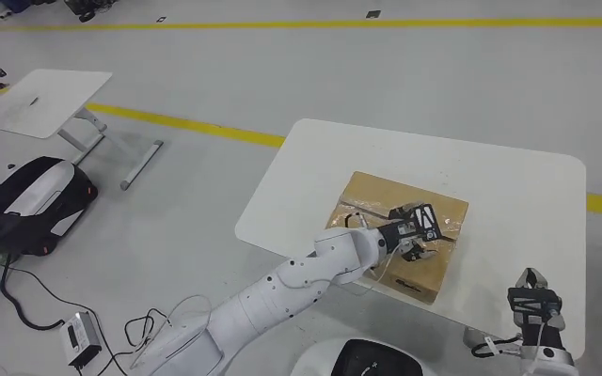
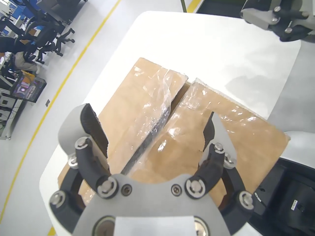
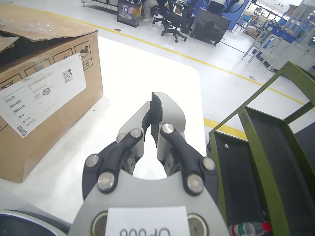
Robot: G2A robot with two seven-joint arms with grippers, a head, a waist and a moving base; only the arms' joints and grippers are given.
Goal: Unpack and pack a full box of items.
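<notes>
Hovering over the cardboard box [image 2: 137,94], the left gripper [image 2: 149,119] has its jaws spread wide either side of the centre seam, where crinkled clear tape [image 2: 162,94] covers the slightly parted top (a dark gap shows along it). The box sits on the white table [image 1: 508,179]. The right gripper [image 3: 152,110], jaws pressed together, hangs near the table's edge beside the box's side bearing a white label [image 3: 41,92], with a green cart [image 3: 260,133] beyond.

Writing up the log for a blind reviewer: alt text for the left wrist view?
The left gripper, jaws open, hovers over the taped centre seam of a cardboard box whose top flaps are slightly parted. The box sits on a white table, with the right gripper farther off near a table corner.
</notes>
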